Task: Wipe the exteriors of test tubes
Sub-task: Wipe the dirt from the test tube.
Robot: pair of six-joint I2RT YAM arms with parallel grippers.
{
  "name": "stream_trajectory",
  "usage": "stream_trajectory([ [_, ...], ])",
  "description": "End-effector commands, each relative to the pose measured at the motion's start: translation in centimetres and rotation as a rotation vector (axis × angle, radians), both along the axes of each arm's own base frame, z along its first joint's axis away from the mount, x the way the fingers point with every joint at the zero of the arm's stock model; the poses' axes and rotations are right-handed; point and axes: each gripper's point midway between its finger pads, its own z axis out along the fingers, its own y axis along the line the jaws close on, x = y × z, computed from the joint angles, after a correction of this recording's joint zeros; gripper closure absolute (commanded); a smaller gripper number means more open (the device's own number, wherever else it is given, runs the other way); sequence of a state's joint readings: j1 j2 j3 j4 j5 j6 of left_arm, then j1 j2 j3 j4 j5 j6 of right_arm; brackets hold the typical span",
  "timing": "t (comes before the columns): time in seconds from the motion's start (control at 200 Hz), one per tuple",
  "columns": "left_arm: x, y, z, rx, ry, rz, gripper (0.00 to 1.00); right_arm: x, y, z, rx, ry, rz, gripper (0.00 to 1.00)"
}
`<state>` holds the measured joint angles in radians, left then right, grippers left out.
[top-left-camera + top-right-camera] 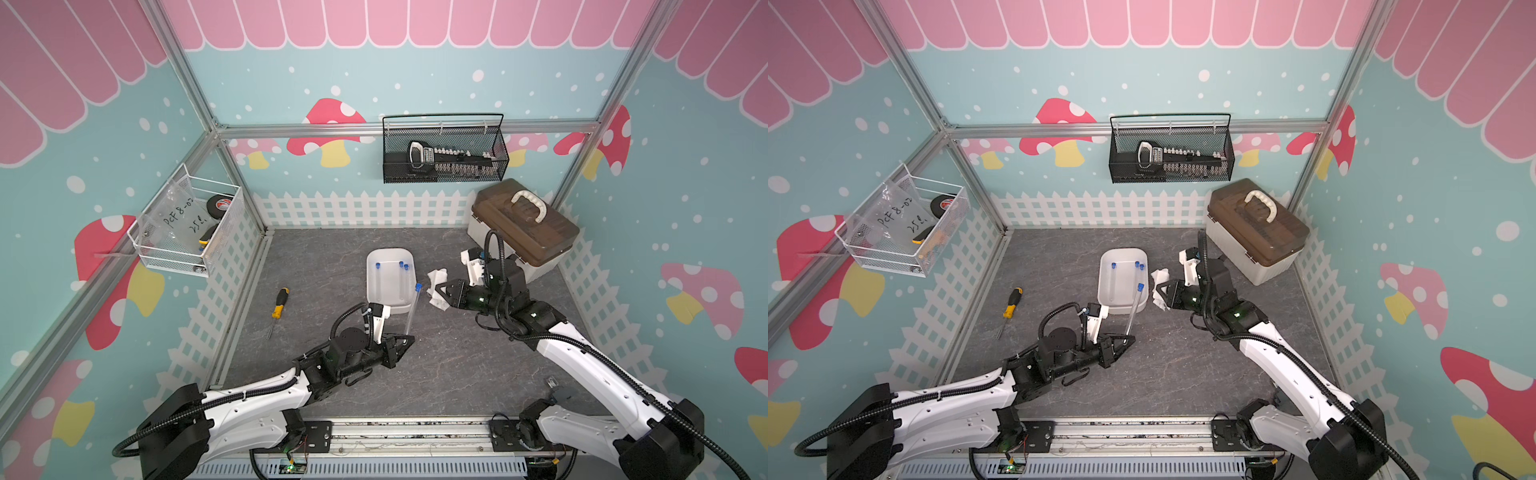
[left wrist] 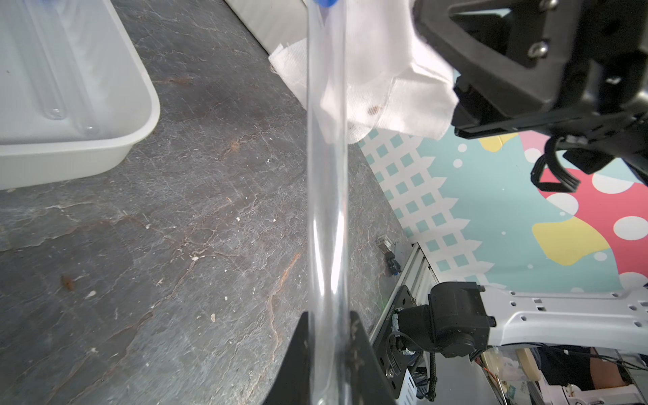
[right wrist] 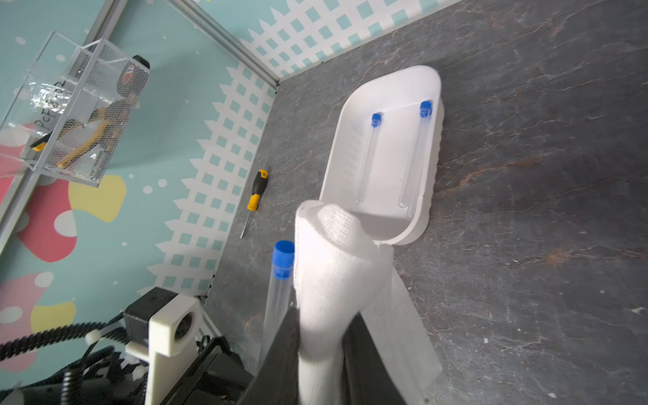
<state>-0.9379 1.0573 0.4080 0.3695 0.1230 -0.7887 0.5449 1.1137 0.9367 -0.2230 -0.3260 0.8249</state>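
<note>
Left hand [image 1: 409,338]: closed narrow on the lower, round end of one test tube [image 1: 412,309]; grip shown plainly in the left wrist view.
Held test tube: lifted off the desk [image 1: 436,374], tilted, blue cap uppermost, just beside the near right corner of the tray [image 1: 388,251].
Right hand [image 1: 436,291]: closed on a white cloth [image 1: 438,276], bunched and hanging out between the jaws.
Cloth and tube: just beside each other near the cap end; touching or not, cannot tell.
Three other tubes [image 3: 368,160]: lying inside the tray, caps toward the far wall.
Screwdriver [image 1: 279,305]: lying on the desk, well apart from the tray; no part in this task.
Step in hand: most likely bringing of the cloth to the held tube, with the wipe about to begin.
Next move, as a judgement: to press the cloth around the glass and slide along its length, from the cap toward the left hand; calls for light pressure from the right hand, a firm hold below, and perhaps a turn of the tube to reach all sides.
</note>
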Motion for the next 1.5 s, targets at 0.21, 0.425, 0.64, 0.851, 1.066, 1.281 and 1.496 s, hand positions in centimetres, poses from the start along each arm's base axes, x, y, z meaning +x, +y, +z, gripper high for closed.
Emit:
stream_trajectory([
  [0.21,0.4,-0.1,-0.4,0.008,0.006,0.009,0.92,-2.5,4.1,0.6,0.057,-0.012,0.093,0.79],
  [0.425,0.4,-0.1,-0.1,0.002,-0.001,0.008,0.92,-2.8,4.1,-2.5,0.009,0.047,0.067,0.79],
  [0.64,0.3,0.3,-0.1,0.004,-0.002,0.019,0.92,-3.0,4.0,-5.0,-0.025,0.1,0.038,0.76],
  [0.851,0.4,0.2,-0.3,0.007,0.002,0.019,0.92,-3.0,5.5,-4.9,0.009,0.101,0.074,0.7],
  [1.066,0.4,-0.1,-0.3,0.01,0.005,0.012,0.92,-3.4,6.7,-4.6,0.043,0.097,0.105,0.7],
  [1.281,0.5,-0.3,-0.4,0.012,0.007,0.008,0.92,-3.9,6.3,-3.5,0.065,0.065,0.112,0.7],
  [1.496,0.6,-0.5,-0.4,0.011,0.007,0.004,0.92,-4.6,6.8,-2.8,0.116,0.045,0.154,0.7],
])
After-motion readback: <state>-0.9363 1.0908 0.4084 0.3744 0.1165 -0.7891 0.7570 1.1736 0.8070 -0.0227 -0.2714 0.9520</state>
